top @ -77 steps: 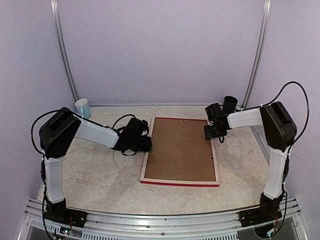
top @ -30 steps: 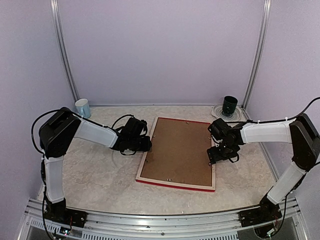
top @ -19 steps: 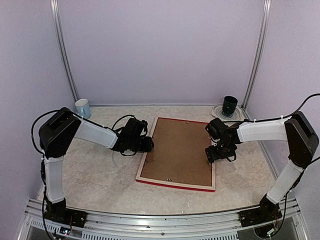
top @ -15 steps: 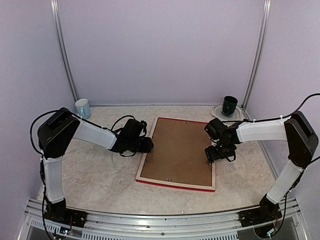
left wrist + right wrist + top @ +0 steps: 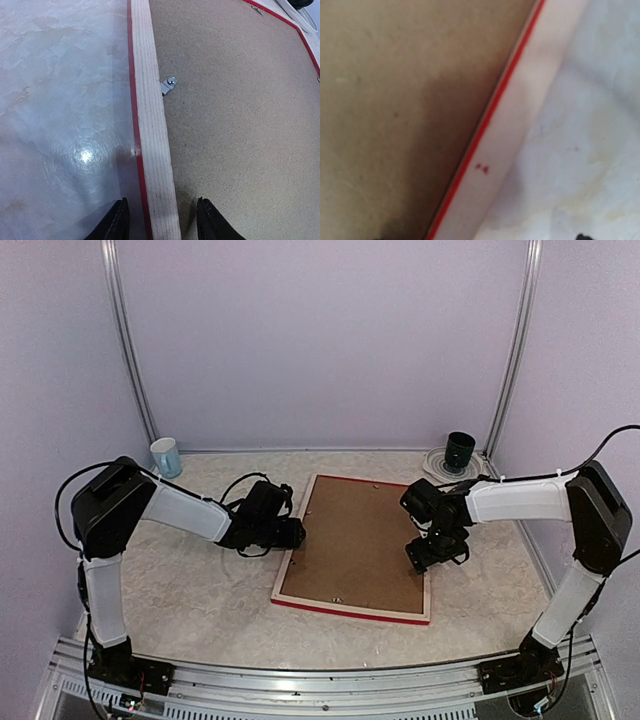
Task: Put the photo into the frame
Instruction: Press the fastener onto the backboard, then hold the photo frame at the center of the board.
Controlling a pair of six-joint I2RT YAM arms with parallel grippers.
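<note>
Frame [image 5: 152, 125] lies face-down, brown backing [image 5: 240, 125] up.

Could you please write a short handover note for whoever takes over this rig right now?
Left gripper: open, jaws astride the left rail of the frame, not clamping it.
Right gripper: open, low over the right rail, holding nothing.
The frame lies face down on the table, with the brown backing board seated in it.
The photo is not in view; whether it lies under the board cannot be told.
Left to do: confirm the photo is inside, then check that the metal clip holds the board.
</note>
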